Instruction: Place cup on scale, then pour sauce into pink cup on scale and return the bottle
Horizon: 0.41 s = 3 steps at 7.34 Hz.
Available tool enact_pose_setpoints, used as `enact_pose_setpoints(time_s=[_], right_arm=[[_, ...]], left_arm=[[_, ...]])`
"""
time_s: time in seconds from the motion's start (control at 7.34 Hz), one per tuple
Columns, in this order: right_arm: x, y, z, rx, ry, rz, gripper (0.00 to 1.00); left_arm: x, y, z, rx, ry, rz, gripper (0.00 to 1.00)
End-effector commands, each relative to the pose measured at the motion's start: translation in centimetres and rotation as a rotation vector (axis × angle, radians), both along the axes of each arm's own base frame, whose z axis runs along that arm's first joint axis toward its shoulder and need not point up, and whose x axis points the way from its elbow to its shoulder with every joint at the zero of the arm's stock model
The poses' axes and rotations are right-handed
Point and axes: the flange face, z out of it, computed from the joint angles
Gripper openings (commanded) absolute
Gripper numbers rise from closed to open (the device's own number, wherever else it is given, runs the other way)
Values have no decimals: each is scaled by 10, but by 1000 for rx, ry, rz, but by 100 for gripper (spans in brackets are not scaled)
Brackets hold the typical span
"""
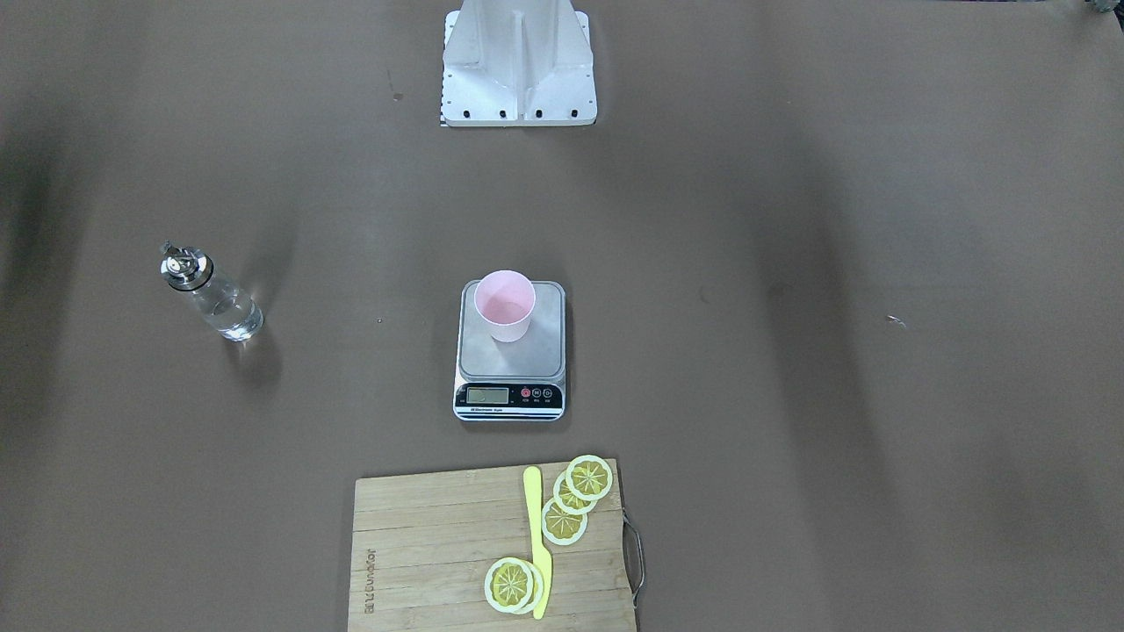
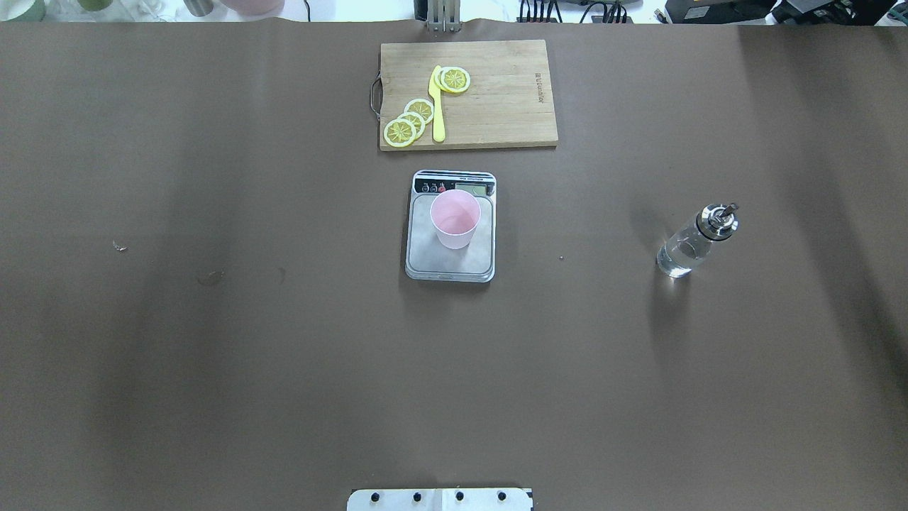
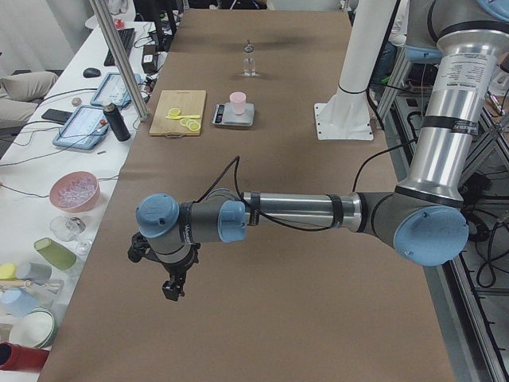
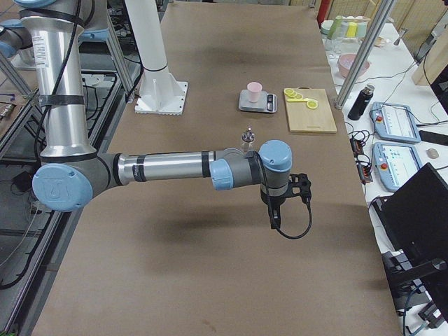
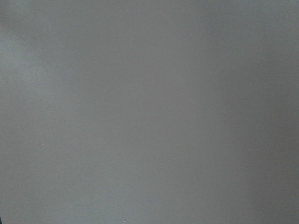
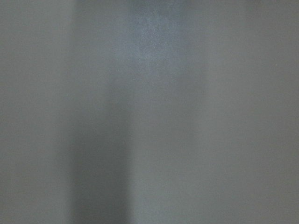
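The pale pink cup (image 1: 504,305) stands upright on the steel platform of the scale (image 1: 544,342) at the table's middle; both also show in the overhead view, the cup (image 2: 455,218) on the scale (image 2: 425,257). The clear glass bottle (image 1: 213,294) with its metal spout stands alone on the robot's right side (image 2: 695,241), clear liquid inside. My left gripper (image 3: 171,288) and right gripper (image 4: 273,218) show only in the side views, far from these things; I cannot tell whether they are open or shut. The wrist views show only bare table.
A wooden cutting board (image 1: 421,544) with lemon slices (image 1: 575,500) and a yellow knife (image 1: 537,544) lies beyond the scale, away from the robot. The white robot base (image 1: 518,61) stands at the near edge. A cluttered bench runs along the table's far side.
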Motion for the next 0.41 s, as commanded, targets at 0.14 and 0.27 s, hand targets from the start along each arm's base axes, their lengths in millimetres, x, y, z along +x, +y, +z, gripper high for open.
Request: enact_pose_setpoints(time_s=[0.14,0.27], right_arm=[[6,3,16,-31,-1,-1,100],[5,3,23,-49,-10,-2,100]], left_arm=[[0,14,20,-41,18,-5,98],[2,22,27,-52,42,-9,98]])
